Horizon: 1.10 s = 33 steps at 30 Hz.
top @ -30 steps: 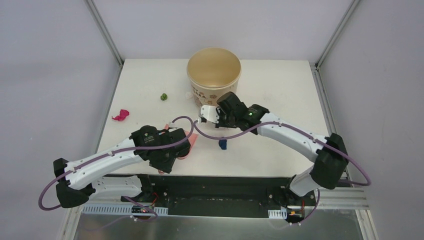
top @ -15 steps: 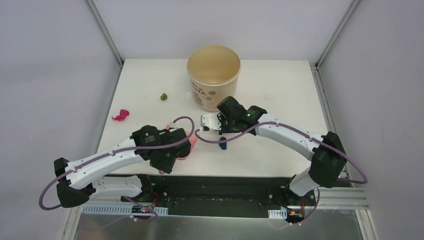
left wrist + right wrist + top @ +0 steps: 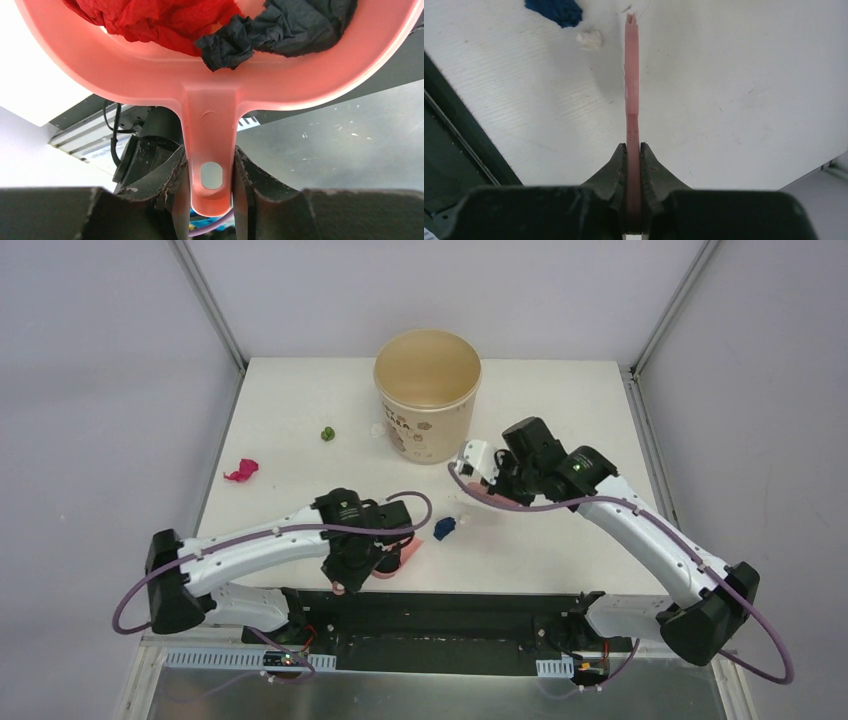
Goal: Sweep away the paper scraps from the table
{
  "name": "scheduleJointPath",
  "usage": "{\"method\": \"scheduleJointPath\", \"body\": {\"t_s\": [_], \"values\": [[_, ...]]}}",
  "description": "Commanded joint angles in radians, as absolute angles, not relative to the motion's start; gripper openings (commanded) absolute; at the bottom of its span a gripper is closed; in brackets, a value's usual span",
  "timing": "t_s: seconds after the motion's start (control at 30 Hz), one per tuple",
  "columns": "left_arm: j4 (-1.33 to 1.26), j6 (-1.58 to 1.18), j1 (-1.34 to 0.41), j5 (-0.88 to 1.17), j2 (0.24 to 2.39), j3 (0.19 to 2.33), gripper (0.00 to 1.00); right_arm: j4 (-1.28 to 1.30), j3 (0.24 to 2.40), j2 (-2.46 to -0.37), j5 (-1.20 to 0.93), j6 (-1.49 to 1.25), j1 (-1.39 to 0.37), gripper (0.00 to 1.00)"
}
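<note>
The left gripper [image 3: 210, 175] is closed on the handle of the dustpan [image 3: 150, 70]. Its fingers [image 3: 172, 175] press the handle from both sides, and no gap is visible. In the dustpan lie a red scrap [image 3: 160, 20] and a black scrap [image 3: 285, 25], which touch each other. In the top view the dustpan is at the front edge of the table [image 3: 560, 410], a little left of the middle of that edge.

The right gripper [image 3: 633, 162] is closed on the brush [image 3: 632, 90], which is seen here edge-on as a thin pink strip. The fingers sit tight against its two flat sides. The far end of the brush points toward the table surface, near a white scrap [image 3: 589, 39] and a blue scrap [image 3: 555, 10]. Whether the tip touches the table, I cannot tell. The white scrap is just beside the blue one, but apart from it.

In the top view the blue scrap lies near the front edge, just right of the dustpan, between the two grippers. A green scrap [image 3: 327, 433] lies toward the back left corner, and a magenta scrap [image 3: 241, 471] is at the left edge. A tub [image 3: 427, 390] stands upright at the middle of the back edge. The right gripper is in front of it, a little to the right.
</note>
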State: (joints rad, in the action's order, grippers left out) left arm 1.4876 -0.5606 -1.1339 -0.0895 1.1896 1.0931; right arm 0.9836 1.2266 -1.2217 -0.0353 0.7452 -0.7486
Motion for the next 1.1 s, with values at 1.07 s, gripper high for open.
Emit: {"method": "scheduleJointPath", "body": {"t_s": [1.07], "values": [[1.166,-0.167,-1.121,0.099,1.855,1.299,0.0,1.017,1.317,-1.449,-0.388,0.162,-0.73,0.0]]}}
